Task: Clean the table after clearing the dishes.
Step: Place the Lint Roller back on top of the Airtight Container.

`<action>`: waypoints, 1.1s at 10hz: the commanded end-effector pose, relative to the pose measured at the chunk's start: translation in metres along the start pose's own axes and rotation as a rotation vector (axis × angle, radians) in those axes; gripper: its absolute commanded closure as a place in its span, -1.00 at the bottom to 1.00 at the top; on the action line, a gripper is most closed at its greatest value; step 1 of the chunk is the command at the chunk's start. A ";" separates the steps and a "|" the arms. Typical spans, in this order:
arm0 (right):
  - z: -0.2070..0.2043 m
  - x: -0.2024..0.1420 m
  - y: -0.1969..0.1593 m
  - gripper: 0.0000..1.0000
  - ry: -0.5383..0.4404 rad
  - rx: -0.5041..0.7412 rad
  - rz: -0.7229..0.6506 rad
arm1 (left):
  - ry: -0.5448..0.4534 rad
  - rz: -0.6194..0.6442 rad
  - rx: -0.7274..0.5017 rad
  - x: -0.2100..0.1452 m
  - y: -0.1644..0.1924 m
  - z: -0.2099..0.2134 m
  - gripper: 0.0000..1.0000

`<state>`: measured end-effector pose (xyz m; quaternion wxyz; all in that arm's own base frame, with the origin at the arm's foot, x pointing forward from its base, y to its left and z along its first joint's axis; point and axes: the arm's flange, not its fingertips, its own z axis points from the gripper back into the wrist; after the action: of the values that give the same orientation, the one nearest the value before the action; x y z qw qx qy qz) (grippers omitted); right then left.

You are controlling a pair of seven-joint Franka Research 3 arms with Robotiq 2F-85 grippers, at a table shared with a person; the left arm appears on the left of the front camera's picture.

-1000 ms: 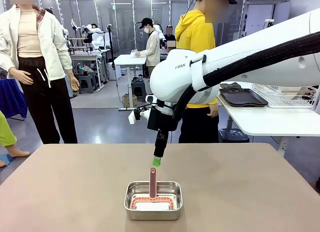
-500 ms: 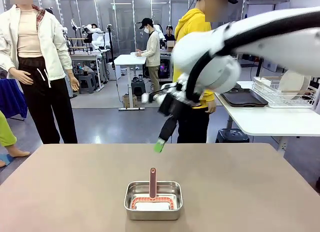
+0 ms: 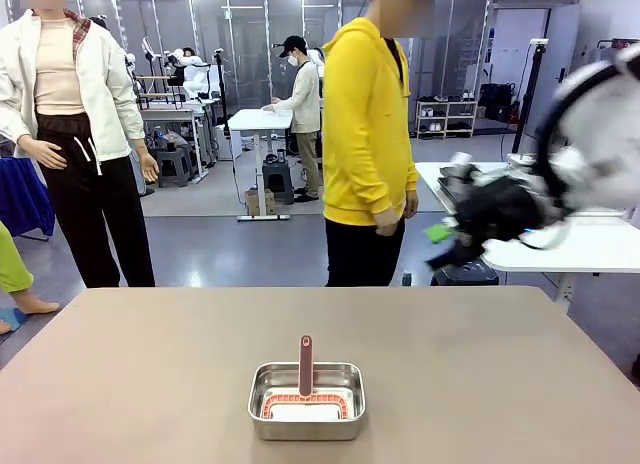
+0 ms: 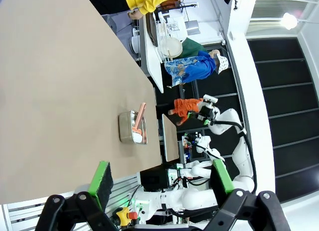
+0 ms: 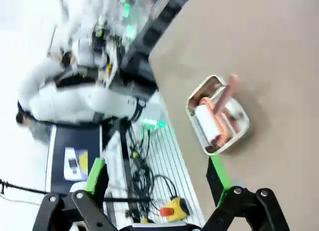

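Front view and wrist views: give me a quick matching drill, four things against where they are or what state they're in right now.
Things:
1. steel pan
2. pink-handled tool
3. right gripper
4. left gripper

Places or states:
A. open, empty, above the table, right of the pan
B. on the table, near its front edge
C. standing in the pan, handle upward
D. open, empty, above the table's edge

Pairs: 1-B, 2-C, 3-A, 4-D

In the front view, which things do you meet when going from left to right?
Steel pan with brush handle on the table → person in yellow → right gripper → white table.
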<state>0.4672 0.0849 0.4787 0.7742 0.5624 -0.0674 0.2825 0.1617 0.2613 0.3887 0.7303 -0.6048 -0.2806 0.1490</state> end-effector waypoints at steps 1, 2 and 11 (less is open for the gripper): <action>0.069 -0.070 -0.012 -1.00 -0.306 -0.080 -0.135 | -0.007 -0.004 -0.013 0.001 -0.002 0.001 -1.00; 0.121 -0.117 -0.033 -1.00 -0.415 -0.062 -0.208 | -0.007 -0.004 -0.013 0.001 -0.002 0.001 -1.00; 0.245 -0.255 -0.058 -1.00 -0.671 -0.227 -0.394 | -0.007 -0.004 -0.013 0.001 -0.002 0.001 -1.00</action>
<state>0.3389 -0.2440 0.4093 0.8067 0.5336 -0.2407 -0.0816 0.1619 0.2611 0.3887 0.7303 -0.6049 -0.2804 0.1487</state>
